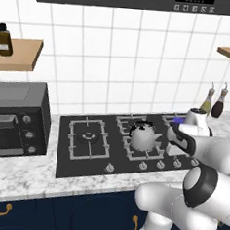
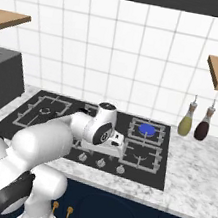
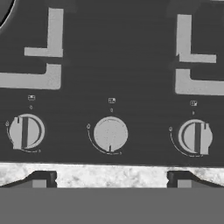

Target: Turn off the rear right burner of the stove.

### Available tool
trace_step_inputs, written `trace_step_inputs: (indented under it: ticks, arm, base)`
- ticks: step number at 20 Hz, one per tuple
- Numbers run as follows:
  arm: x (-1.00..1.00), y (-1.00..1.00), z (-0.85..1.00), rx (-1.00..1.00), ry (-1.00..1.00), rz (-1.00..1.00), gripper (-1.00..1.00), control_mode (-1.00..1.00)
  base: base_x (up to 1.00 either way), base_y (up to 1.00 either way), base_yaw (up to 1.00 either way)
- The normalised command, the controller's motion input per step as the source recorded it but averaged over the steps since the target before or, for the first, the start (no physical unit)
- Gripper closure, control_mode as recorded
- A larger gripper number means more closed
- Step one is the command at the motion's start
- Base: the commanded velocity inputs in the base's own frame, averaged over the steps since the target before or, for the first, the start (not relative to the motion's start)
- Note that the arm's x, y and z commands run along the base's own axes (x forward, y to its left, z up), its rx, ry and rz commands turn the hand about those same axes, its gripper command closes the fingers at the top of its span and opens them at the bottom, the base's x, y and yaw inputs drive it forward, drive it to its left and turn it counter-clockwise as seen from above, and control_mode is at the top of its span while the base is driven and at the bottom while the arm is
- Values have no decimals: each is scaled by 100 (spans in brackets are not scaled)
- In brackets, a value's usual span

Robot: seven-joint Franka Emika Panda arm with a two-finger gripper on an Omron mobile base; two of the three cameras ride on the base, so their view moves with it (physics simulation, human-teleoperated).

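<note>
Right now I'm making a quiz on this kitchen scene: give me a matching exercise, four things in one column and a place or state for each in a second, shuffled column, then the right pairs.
Things:
1. kettle
2. rear right burner
3. toaster oven
4. two bottles

Places or states:
A. lit with a blue flame
B. on the counter, right of the stove
C. on the middle burner
D. on the counter, left of the stove

Pairs: 1-C, 2-A, 3-D, 4-B

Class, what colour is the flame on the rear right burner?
Blue; the rear right burner shows best in the right base view.
</note>
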Motion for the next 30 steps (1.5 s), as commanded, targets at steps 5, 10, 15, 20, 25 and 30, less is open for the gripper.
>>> trace_step_inputs:
  ticks: [5, 10, 15, 20, 25, 30]
  arm:
    - [5, 8, -28, 0, 0, 4, -100, -100]
    - [0, 0, -23, 1, 0, 2, -100, -100]
    - [3, -10, -15, 1, 0, 1, -100, -100]
    - [1, -20, -6, 2, 0, 0, -100, -100]
    - [21, 3, -10, 0, 0, 0, -100, -100]
    - [23, 3, -9, 0, 0, 0, -100, -100]
  base:
    - [0, 0, 0]
    - [0, 0, 0]
    - [0, 0, 0]
    - [0, 0, 0]
    - [0, 0, 0]
    - [0, 0, 0]
